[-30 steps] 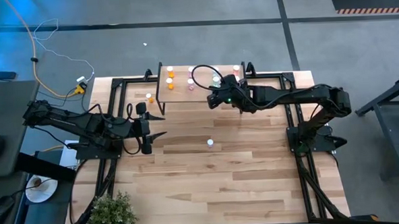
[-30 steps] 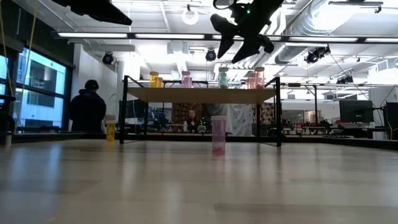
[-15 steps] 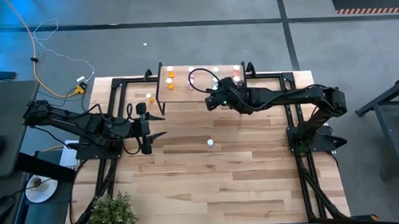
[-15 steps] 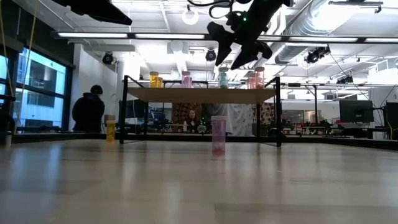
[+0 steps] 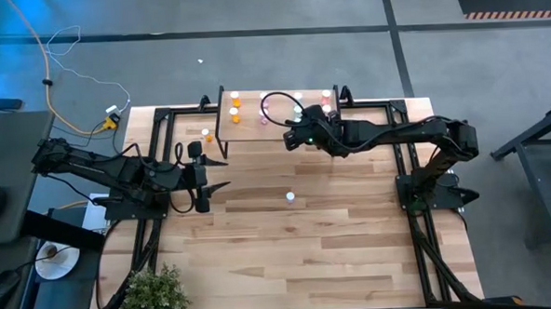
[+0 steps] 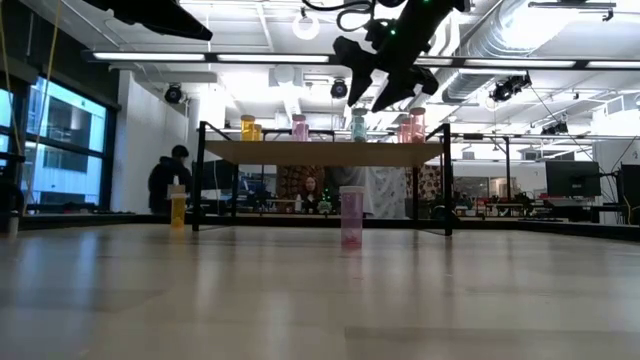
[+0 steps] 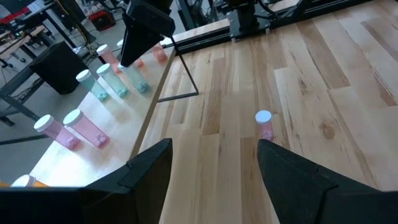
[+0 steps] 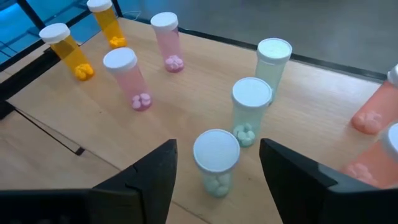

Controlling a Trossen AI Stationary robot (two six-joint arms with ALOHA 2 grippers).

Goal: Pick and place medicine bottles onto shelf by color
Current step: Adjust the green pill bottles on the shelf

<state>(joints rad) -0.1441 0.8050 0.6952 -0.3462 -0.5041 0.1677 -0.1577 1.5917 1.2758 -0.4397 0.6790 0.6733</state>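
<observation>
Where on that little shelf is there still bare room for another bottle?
The shelf is bare between the pink bottles and teal bottles, and along its near edge. The teal cluster under the right gripper is crowded.

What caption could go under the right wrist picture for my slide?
The right tool hangs open above the shelf, over three teal bottles, beside pink and orange ones.

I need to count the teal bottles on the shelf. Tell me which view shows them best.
The right wrist view: three teal bottles stand close below the open right claw, pills visible. The left wrist view shows them smaller on the shelf, the low view shows just one, and the high view only caps.
</observation>
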